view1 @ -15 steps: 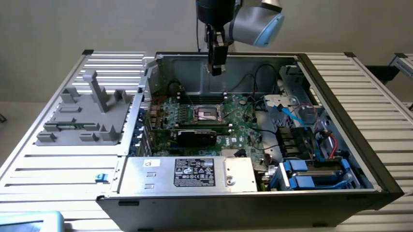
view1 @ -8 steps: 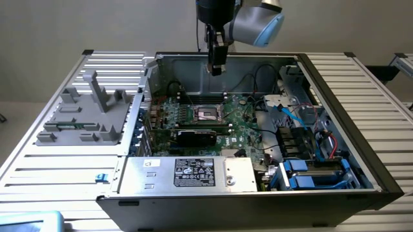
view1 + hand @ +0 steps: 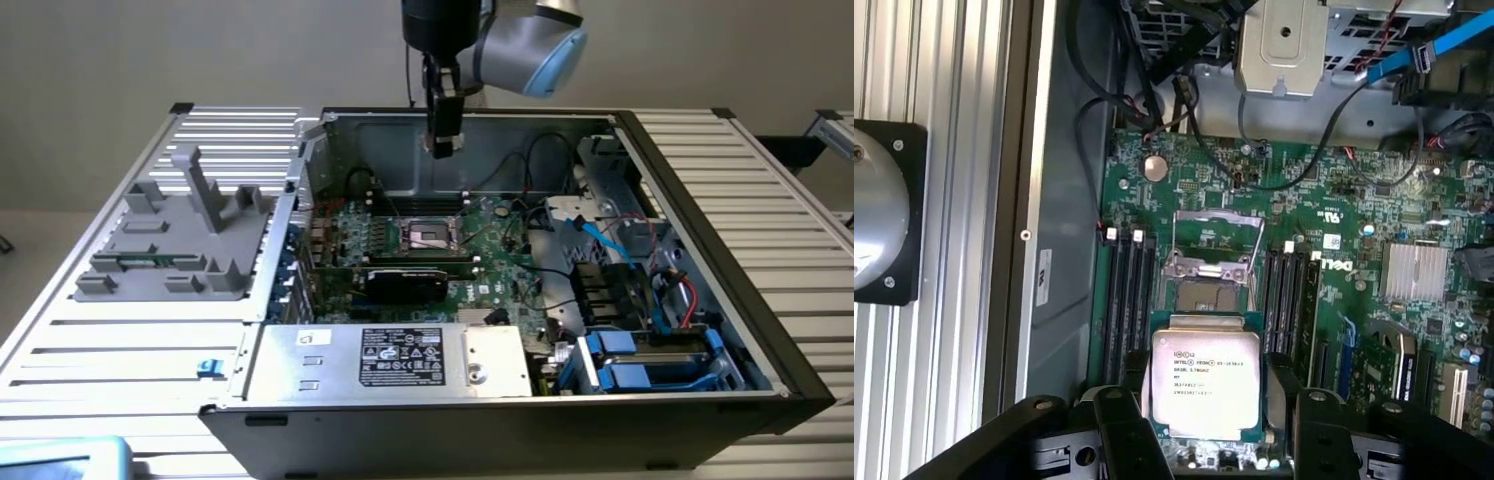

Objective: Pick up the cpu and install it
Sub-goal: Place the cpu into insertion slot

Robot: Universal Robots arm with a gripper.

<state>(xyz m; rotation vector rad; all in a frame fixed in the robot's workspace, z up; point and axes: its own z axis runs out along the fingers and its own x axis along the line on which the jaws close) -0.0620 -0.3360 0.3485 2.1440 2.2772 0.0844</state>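
Silver metal top of the cpu [image 3: 1206, 385] shows between the 2 fingers of the gripper [image 3: 1208, 432], which grips its opposite edges, above the open socket [image 3: 1209, 278]. To do this well, I think the chip must be level and its corners matched to the socket frame.

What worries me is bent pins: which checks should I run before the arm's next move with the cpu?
1. Grip on chip: ok. The cpu sits between the fingers of the gripper, printed side showing.
2. Clearance: ok. In the exterior view the gripper hangs above the open case, touching nothing.
3. Socket ready: ok. The socket looks uncovered.
4. Cables: ok. The black cables lie away from the socket.
5. Graphics card: ok. It sits beside the socket, not over it.
6. Chip squared up with socket and corner marks matched: cannot tell.
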